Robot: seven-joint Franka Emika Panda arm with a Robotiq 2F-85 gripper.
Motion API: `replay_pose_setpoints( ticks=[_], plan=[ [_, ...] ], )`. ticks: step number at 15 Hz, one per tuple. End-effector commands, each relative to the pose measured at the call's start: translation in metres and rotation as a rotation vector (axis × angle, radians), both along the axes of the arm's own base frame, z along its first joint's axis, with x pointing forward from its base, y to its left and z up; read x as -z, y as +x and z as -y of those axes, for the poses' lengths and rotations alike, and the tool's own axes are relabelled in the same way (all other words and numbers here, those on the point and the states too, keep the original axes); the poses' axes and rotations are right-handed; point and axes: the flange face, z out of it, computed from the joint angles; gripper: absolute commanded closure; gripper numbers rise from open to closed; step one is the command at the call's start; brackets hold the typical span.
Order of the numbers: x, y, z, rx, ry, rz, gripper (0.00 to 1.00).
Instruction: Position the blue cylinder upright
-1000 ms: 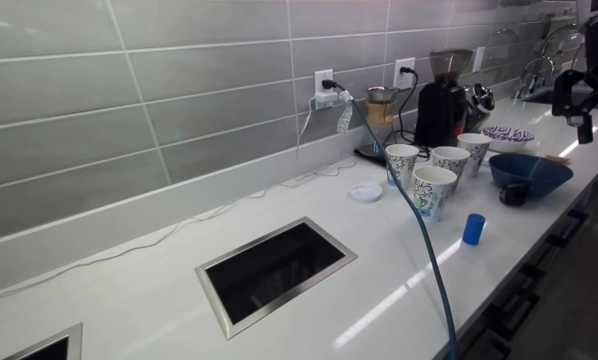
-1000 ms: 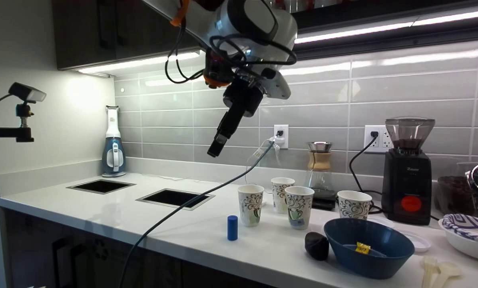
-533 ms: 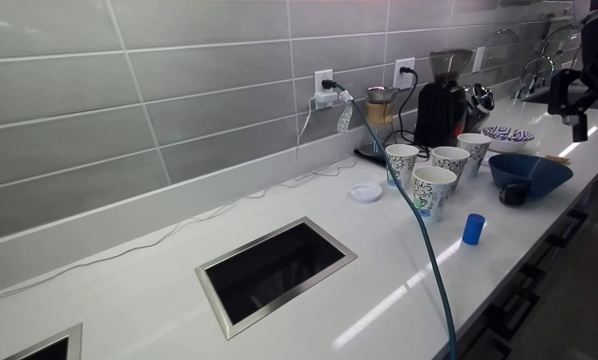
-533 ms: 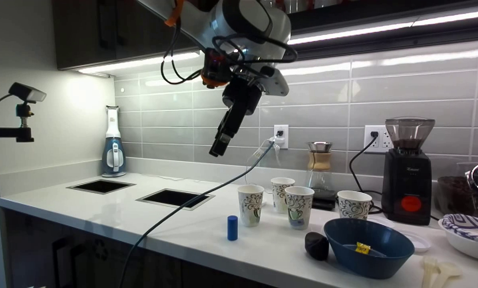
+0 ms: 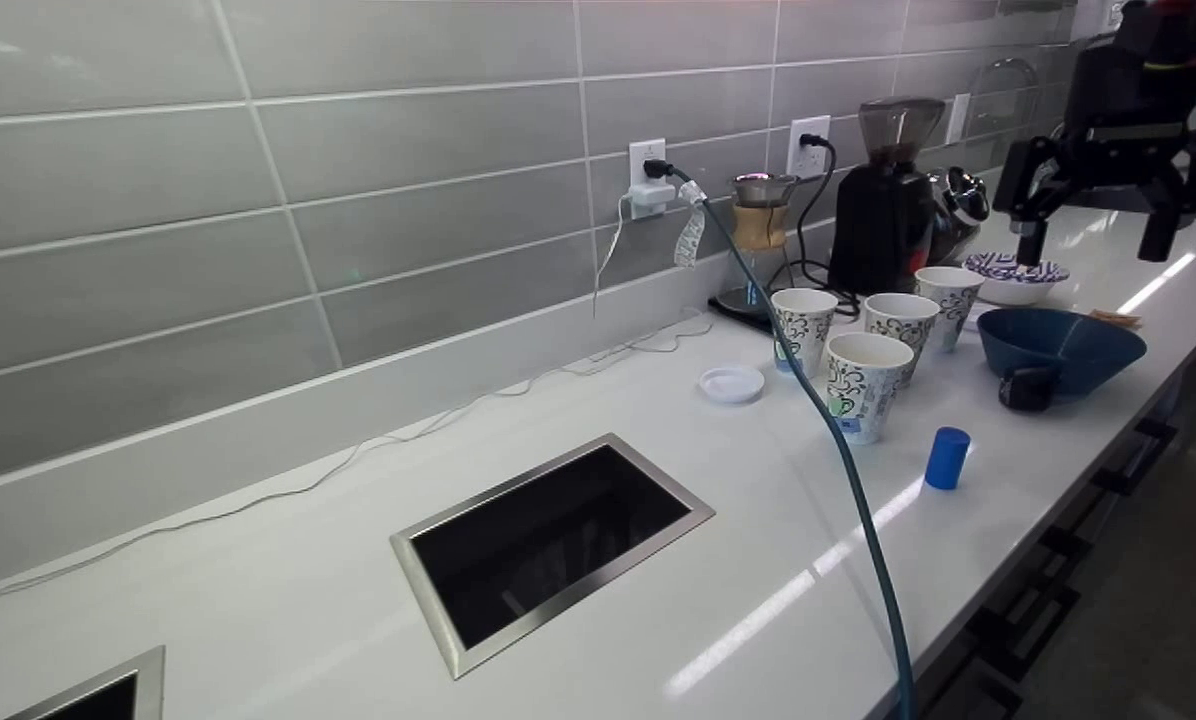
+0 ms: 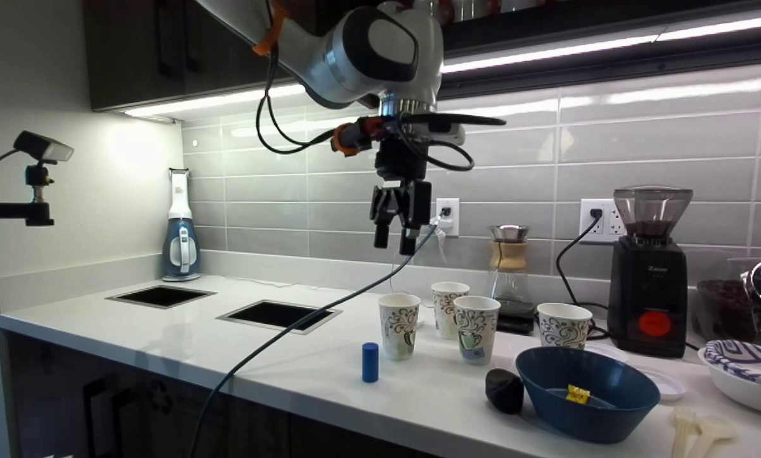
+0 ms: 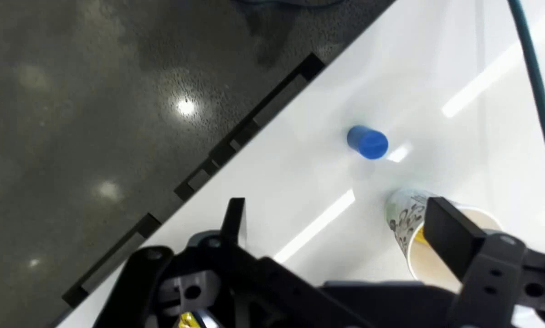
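Observation:
The blue cylinder stands upright on the white counter in both exterior views [image 5: 947, 459] [image 6: 370, 362]. In the wrist view the blue cylinder [image 7: 368, 142] lies ahead of the fingertips, with its round top toward the camera. My gripper [image 6: 394, 242] is open and empty, pointing down, well above the counter and the cylinder. It also shows at the upper right of an exterior view [image 5: 1094, 248], with its two fingers apart. In the wrist view the open fingers [image 7: 336, 205] frame bare counter, and the right finger covers part of a patterned cup [image 7: 407, 218].
Several patterned paper cups [image 6: 399, 327] stand close behind and beside the cylinder. A dark-blue bowl [image 6: 587, 401] holds a yellow packet, with a black object [image 6: 504, 391] next to it. A teal cable [image 5: 858, 490] hangs across the counter. The counter's front edge [image 7: 272, 125] is near the cylinder.
My gripper has turned from a slanted pose to pointing nearly straight down, and both fingers now show in the exterior views. The blue cylinder has not moved.

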Motion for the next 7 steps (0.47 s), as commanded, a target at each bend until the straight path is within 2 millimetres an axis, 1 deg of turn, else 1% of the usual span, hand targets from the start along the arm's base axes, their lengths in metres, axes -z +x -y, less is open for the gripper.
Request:
replay_pose_setpoints(
  ticks=[1,2,4,7],
  plan=[
    [0.0109,0.0005,-0.0016,-0.121,0.004,0.159,0.0],
    [0.0069,0.0081,-0.0008,-0.059,0.008,0.091,0.0],
    [0.0153,0.0098,-0.001,-0.092,0.01,0.129,0.0],
    [0.0156,0.0099,-0.0011,-0.1,0.01,0.137,0.0]
  ],
)
